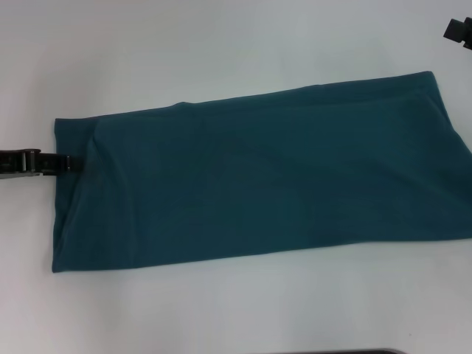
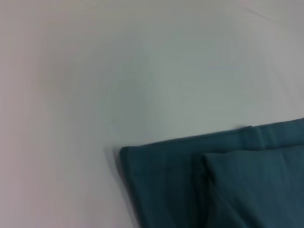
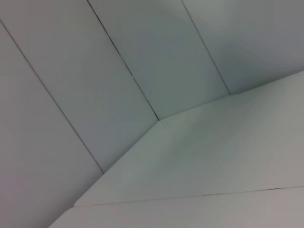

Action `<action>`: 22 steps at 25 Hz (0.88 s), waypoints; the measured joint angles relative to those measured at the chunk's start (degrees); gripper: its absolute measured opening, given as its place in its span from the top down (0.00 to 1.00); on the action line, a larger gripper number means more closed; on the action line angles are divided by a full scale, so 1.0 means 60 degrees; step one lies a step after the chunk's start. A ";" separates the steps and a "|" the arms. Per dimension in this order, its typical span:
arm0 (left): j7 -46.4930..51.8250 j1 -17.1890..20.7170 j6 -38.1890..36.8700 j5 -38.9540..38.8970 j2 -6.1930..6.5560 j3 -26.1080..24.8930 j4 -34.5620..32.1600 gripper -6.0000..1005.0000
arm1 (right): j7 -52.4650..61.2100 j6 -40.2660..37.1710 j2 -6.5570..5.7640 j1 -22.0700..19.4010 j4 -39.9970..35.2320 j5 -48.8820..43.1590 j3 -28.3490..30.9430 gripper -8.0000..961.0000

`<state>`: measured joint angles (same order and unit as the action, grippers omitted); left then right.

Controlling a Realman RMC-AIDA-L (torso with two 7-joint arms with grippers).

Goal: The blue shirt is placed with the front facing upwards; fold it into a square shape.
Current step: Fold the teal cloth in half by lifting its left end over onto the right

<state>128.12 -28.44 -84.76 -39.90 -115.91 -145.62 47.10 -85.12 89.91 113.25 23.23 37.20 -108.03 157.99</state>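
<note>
The blue shirt lies on the white table as a long teal band running left to right, its sides folded in. No letters, collar or tag show. My left gripper reaches in low from the left and meets the far half of the shirt's left end, beside a small raised fold. The left wrist view shows a layered corner of the shirt on the bare table. My right gripper is only a dark tip at the far right, beyond the shirt and apart from it.
The white table surrounds the shirt, with bare surface behind it and in front of it. The shirt's right end runs to the head view's right edge. The right wrist view shows only white wall panels and a table corner.
</note>
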 joint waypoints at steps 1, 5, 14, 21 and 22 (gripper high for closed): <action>0.0050 -0.0010 -0.0022 0.0024 0.0003 0.0007 0.0000 0.39 | 0.0001 0.0013 -0.0014 0.0007 0.0004 0.0000 -0.0003 0.29; 0.0425 -0.0070 -0.0151 0.0089 0.0107 0.0155 0.0024 0.39 | 0.0010 0.0055 -0.0048 0.0024 0.0011 0.0002 -0.0025 0.29; 0.0920 -0.0426 -0.0288 0.0624 0.0229 0.0327 -0.0031 0.39 | 0.0009 0.0044 -0.0072 0.0015 0.0013 0.0010 -0.0067 0.29; 0.1091 -0.0713 -0.0319 0.1098 0.0233 0.0335 -0.0247 0.39 | 0.0018 0.0058 -0.0102 -0.0011 0.0013 0.0017 -0.0083 0.29; 0.1115 -0.0731 -0.0321 0.1134 0.0234 0.0335 -0.0250 0.39 | 0.0018 0.0059 -0.0110 -0.0018 0.0013 0.0018 -0.0089 0.29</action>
<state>134.81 -32.83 -86.69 -33.10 -114.51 -143.61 45.60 -85.01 90.27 112.59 23.12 37.27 -107.92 157.46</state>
